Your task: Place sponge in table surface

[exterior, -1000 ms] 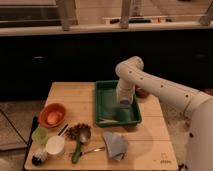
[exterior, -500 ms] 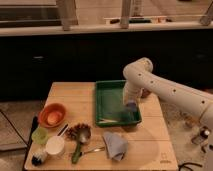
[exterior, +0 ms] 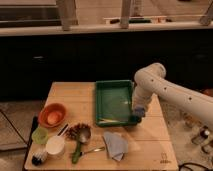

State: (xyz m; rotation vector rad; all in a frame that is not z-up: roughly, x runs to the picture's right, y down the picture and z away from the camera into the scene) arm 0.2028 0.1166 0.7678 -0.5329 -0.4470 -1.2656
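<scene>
A tan wooden table [exterior: 75,96] stands in front of a dark counter. The end effector [exterior: 138,108] is positioned over the front right corner of the green tray [exterior: 115,83], closed on the blue-grey sponge [exterior: 139,113]. A folded cloth [exterior: 116,145] lies on the table, near the tray's front edge.

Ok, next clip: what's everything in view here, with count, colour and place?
table surface: 1, light tan wood, centre
tray: 1, green, table's middle right
sponge: 1, blue, in the pincer, at the tray's front right corner
bowl: 1, orange, left
green cup: 1, pale green, front left
white cup: 1, white, front left
tool: 1, green handle, front centre
cloth: 1, grey-blue, front of tray
arm: 1, white, from right
pincer: 1, at the tray's front right corner, holding the sponge
</scene>
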